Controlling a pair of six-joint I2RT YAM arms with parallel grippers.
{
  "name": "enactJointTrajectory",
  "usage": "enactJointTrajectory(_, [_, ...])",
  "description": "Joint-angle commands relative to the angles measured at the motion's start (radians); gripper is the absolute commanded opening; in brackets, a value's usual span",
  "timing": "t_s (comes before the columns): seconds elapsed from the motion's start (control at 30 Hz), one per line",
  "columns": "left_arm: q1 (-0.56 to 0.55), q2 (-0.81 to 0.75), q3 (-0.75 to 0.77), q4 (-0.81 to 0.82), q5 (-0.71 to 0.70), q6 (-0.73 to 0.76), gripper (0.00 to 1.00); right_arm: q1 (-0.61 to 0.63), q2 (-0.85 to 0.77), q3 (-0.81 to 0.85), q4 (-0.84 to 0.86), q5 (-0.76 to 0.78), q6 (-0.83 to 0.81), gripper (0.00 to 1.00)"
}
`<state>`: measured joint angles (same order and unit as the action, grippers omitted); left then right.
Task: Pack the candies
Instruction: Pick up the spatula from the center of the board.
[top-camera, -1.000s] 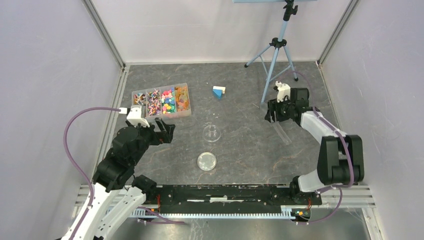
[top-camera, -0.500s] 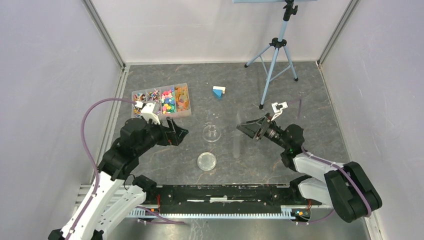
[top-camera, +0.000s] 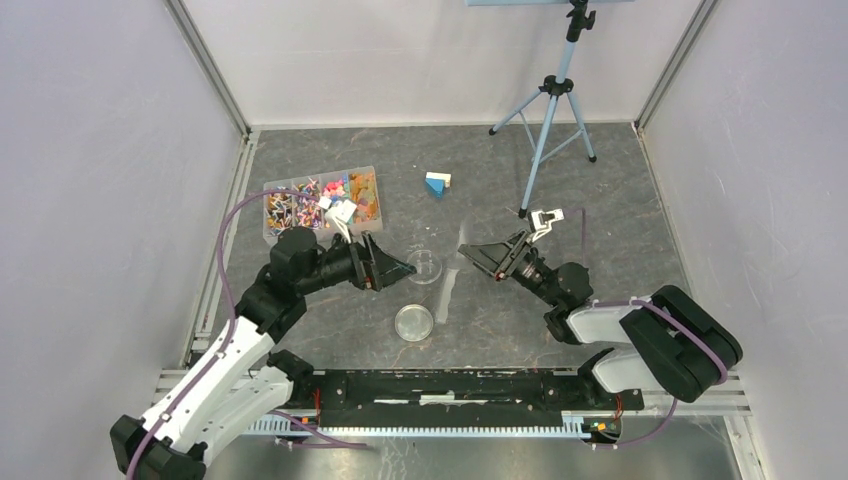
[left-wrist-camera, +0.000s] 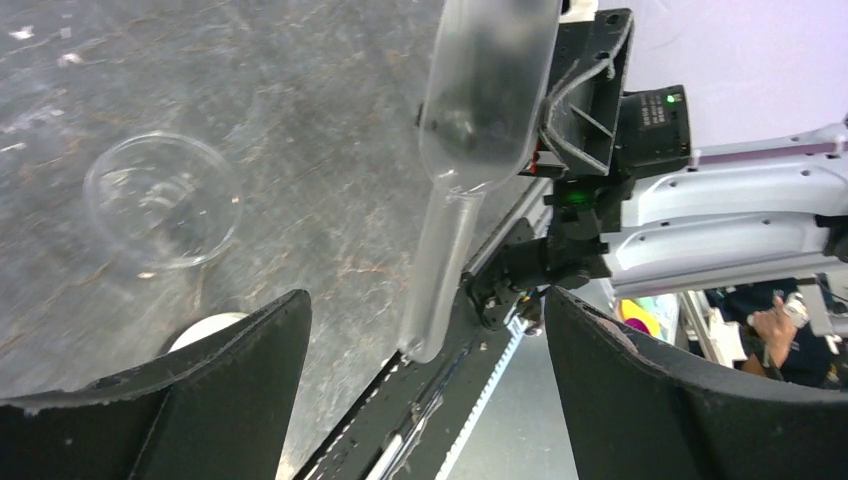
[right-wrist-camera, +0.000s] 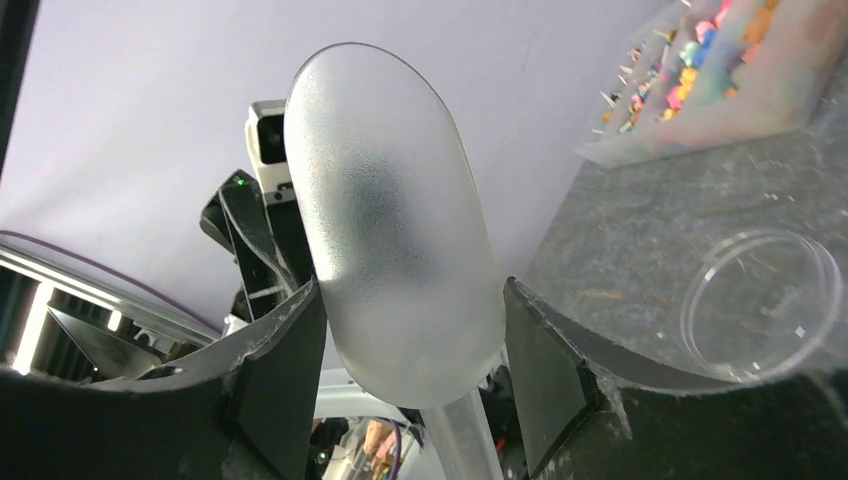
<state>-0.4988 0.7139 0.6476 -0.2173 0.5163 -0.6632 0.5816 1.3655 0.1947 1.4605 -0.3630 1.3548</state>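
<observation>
Nothing is packed yet: the tiny multicoloured candies lie in their clear compartmented tray near the far-left corner, and the clear round dish mid-counter looks empty. The right gripper clamps a frosted plastic scoop; the left gripper gapes, holding nothing.

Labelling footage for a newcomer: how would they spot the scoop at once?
Go to the middle of the dark table. There the right gripper holds the scoop beside two round clear dishes. Unlike them, it is long and frosted, with a narrow handle.
</observation>
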Motion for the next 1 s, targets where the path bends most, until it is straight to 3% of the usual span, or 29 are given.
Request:
enactJointTrajectory(0.0, [-0.064,0.044,-0.033,0.205,0.006,-0.096,0.92,0.041,0.007,0.071,0.498,0.081,0.016,0.54])
enactJointTrajectory(0.3, [-0.188,0.14,-0.084,0.369,-0.028,-0.131,0.91,0.091,0.007,0.125,0.498,0.128,-0.003,0.54])
enactJointTrajectory(0.5, [-0.242,0.19,-0.126,0.493,-0.038,-0.168,0.86,0.104,0.012,0.135,0.498,0.138,-0.006,0.55])
enactJointTrajectory(0.63, [-0.256,0.192,-0.137,0.515,-0.045,-0.168,0.74,0.113,0.011,0.138,0.498,0.138,-0.011,0.55])
enactJointTrajectory(0.77, [-0.257,0.144,-0.155,0.501,-0.067,-0.15,0.55,0.116,0.019,0.141,0.498,0.135,0.002,0.57])
enactJointTrajectory(0.97, [-0.257,0.055,-0.129,0.339,-0.145,-0.071,0.38,0.115,0.046,0.125,0.495,0.117,0.008,0.72])
